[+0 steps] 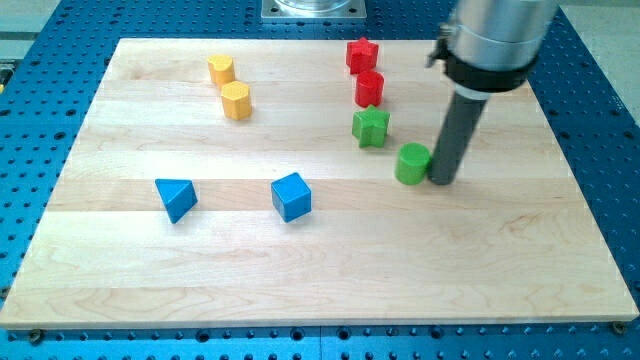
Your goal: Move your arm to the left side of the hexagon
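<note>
My tip (441, 182) rests on the board right of centre, touching or nearly touching the right side of a green round block (411, 163). Two yellow blocks sit at the top left: a smaller one (221, 70) and a larger one (236, 100) just below it that looks six-sided; their exact shapes are hard to make out. Both lie far to the left of my tip. The rod rises from the tip to the grey arm housing (497, 40) at the view's top right.
A red star (361, 54), a red rounded block (369, 89) and a green star (371, 127) form a column left of the rod. A blue triangle (176, 198) and a blue cube (291, 196) lie at lower left. The wooden board (320, 280) sits on a blue perforated table.
</note>
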Robot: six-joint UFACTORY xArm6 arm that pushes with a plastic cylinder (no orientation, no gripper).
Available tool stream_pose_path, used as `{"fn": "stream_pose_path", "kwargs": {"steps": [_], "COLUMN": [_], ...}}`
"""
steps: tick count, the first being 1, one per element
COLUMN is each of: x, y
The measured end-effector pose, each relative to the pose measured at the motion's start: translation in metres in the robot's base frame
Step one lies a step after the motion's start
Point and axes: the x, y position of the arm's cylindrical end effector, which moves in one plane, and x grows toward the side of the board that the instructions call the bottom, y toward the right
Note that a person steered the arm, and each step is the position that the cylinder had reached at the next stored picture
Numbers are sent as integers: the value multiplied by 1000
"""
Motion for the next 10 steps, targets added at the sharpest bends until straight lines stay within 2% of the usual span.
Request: {"fn": "stream_pose_path", "kwargs": {"steps": [1, 2, 3, 4, 5, 6, 7, 9, 10], "x": [1, 13, 69, 127, 127, 83, 16, -104, -105], "y": [-25, -17, -63, -166, -296, -375, -421, -389, -380]}}
